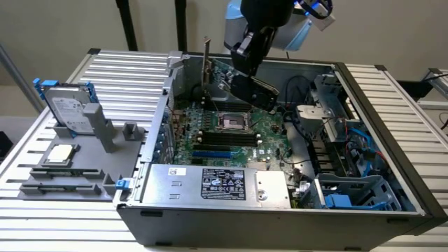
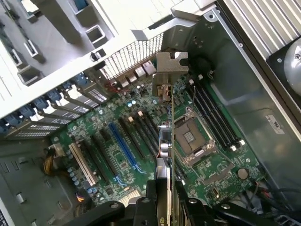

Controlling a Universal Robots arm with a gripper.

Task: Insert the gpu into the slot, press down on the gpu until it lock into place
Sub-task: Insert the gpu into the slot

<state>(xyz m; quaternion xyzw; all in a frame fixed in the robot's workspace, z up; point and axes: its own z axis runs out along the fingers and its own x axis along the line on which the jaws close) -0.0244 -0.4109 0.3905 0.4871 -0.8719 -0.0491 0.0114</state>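
Your slatted aluminium desk carries an open computer case lying on its side. In the exterior view the green motherboard fills the case floor, with the silver labelled power-supply box at 6 o'clock of it. At 9 o'clock from the case, a hard drive leans upright in a grey holder on the desk.

You have the gpu up at about 12 o'clock of the motherboard, tilted, its metal bracket pointing away from the board. The wrist view shows the gpu edge-on, running just beside the processor socket.

The blue slot has nothing seated in it. It sits at roughly 7 o'clock from the gpu, well apart from it, between the black memory strips and the power-supply box. In the wrist view the slot lies bare among black connectors.

Your end effector is clamped on the gpu, one finger on each face of the card.
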